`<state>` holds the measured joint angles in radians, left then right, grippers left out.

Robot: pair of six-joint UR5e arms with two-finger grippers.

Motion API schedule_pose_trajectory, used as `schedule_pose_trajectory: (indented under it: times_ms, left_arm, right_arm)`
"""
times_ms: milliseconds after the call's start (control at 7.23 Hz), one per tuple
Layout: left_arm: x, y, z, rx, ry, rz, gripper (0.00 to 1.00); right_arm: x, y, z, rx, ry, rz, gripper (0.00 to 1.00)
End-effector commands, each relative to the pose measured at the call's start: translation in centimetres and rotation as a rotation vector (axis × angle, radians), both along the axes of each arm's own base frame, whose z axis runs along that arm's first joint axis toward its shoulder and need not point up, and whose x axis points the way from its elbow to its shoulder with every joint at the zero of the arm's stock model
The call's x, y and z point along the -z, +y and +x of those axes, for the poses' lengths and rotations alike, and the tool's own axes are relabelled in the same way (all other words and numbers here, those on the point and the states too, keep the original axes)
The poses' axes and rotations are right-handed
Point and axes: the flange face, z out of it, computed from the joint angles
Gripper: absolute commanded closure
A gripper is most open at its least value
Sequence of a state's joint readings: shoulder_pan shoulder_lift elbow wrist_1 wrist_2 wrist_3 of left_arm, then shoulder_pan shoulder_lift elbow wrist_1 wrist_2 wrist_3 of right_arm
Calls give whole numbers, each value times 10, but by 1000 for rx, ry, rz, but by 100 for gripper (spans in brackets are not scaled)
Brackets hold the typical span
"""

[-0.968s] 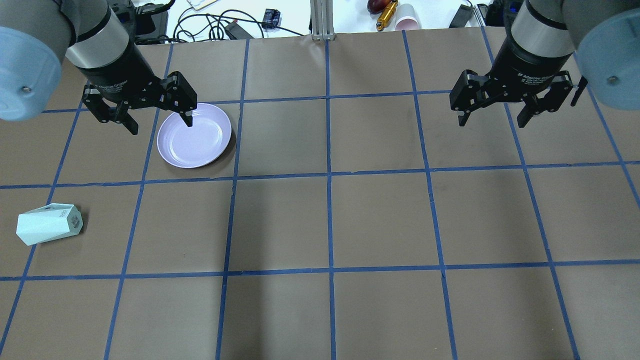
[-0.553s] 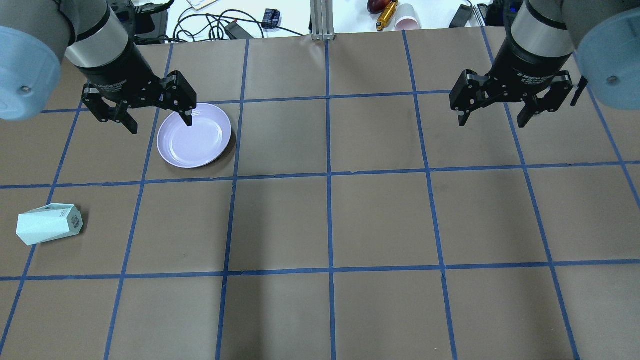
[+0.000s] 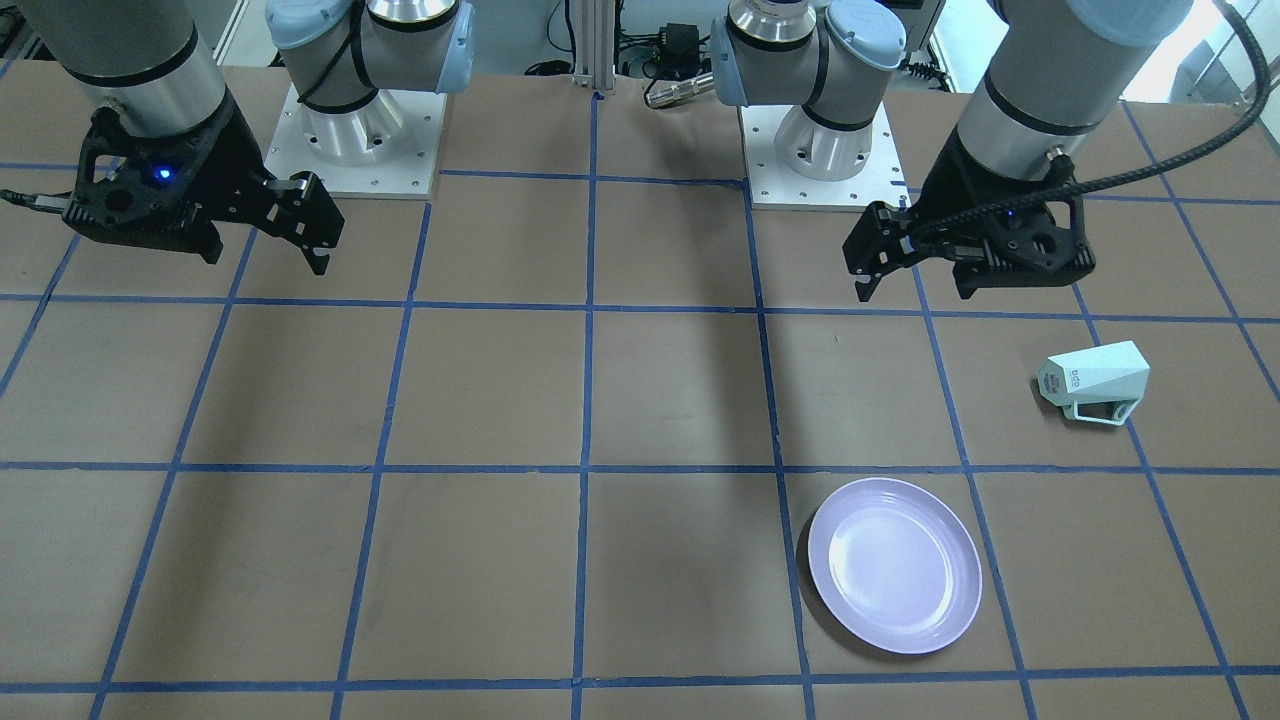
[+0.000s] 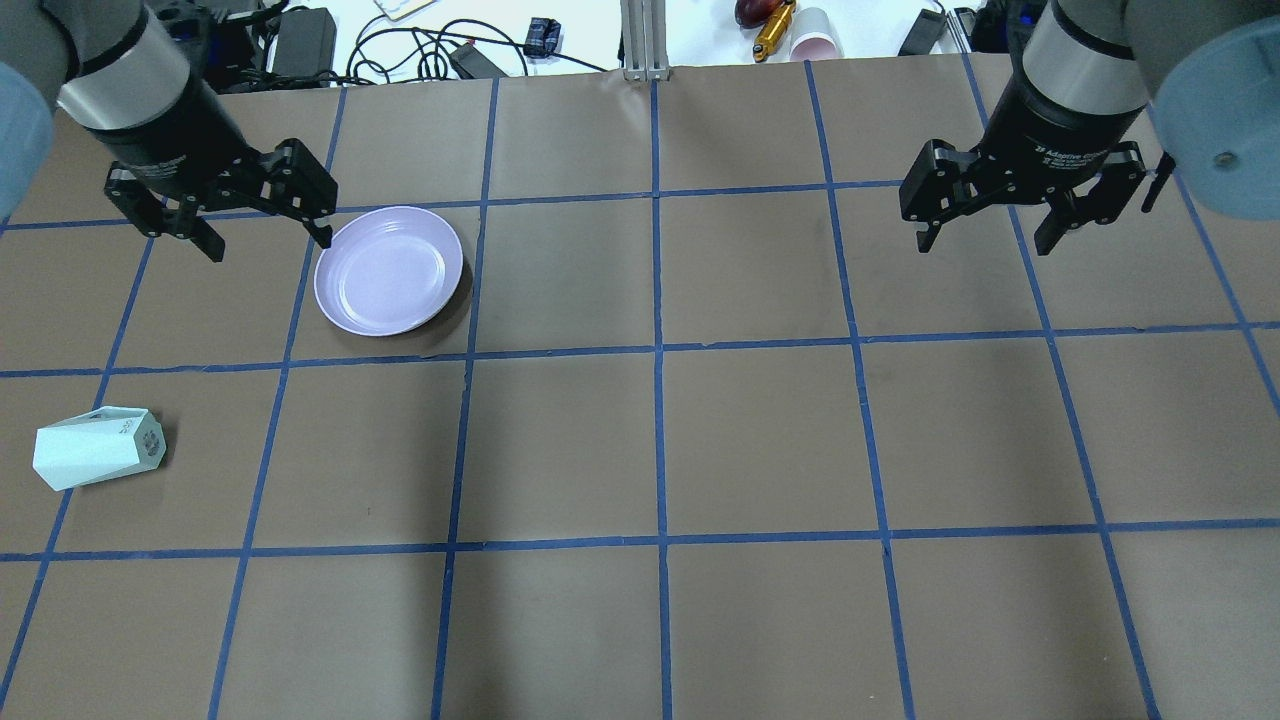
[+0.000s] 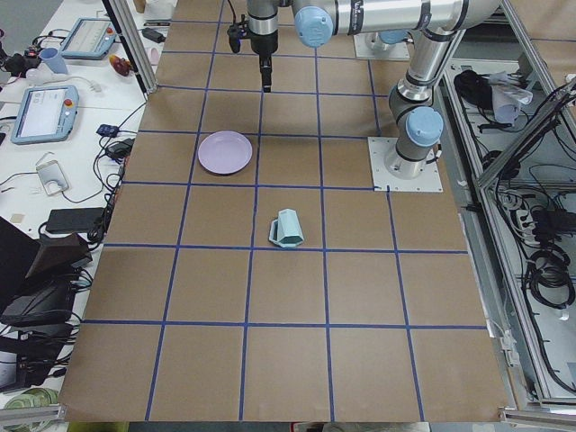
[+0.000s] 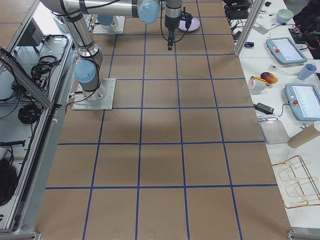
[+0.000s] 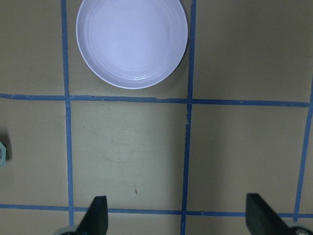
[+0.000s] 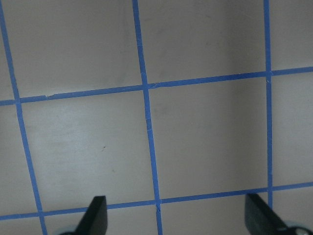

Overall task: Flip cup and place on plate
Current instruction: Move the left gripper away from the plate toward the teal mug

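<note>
The pale mint cup (image 4: 95, 448) lies on its side well in from the table's left edge, printed base toward the middle; in the front view (image 3: 1092, 382) its handle rests on the table. A sliver of it shows in the left wrist view (image 7: 2, 155). The lavender plate (image 4: 390, 270) sits empty, also in the front view (image 3: 893, 565) and the left wrist view (image 7: 132, 41). My left gripper (image 4: 268, 243) is open and empty, hovering just left of the plate. My right gripper (image 4: 985, 243) is open and empty over bare table at the far right.
The table (image 4: 660, 450) is brown paper with a blue tape grid. Cables, a pink cup (image 4: 815, 40) and tools lie beyond its far edge. An aluminium post (image 4: 645, 40) stands at the back middle. Both arm bases (image 3: 350, 140) are on the robot's side.
My left gripper has moved left, from over the plate's left rim to beside it. The right gripper, the cup and the plate have not moved.
</note>
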<state>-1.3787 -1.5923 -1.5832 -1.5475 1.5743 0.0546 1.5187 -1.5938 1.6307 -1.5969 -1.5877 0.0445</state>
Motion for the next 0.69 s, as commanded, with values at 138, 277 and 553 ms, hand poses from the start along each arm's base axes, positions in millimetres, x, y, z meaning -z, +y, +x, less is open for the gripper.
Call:
schedule_pose_trajectory:
  times_ms: [138,277,553]
  left_arm:
    - [10,5,133,-203,15,17,0]
    - [15,13,175,-241,23,27,0]
    - [32,27,243,-141,49,41,0]
  right_arm:
    - [0,0,0,0,1,0,0]
    - [0,0,0,0,2,0,0]
    - [0,0,0,0,2,0,0]
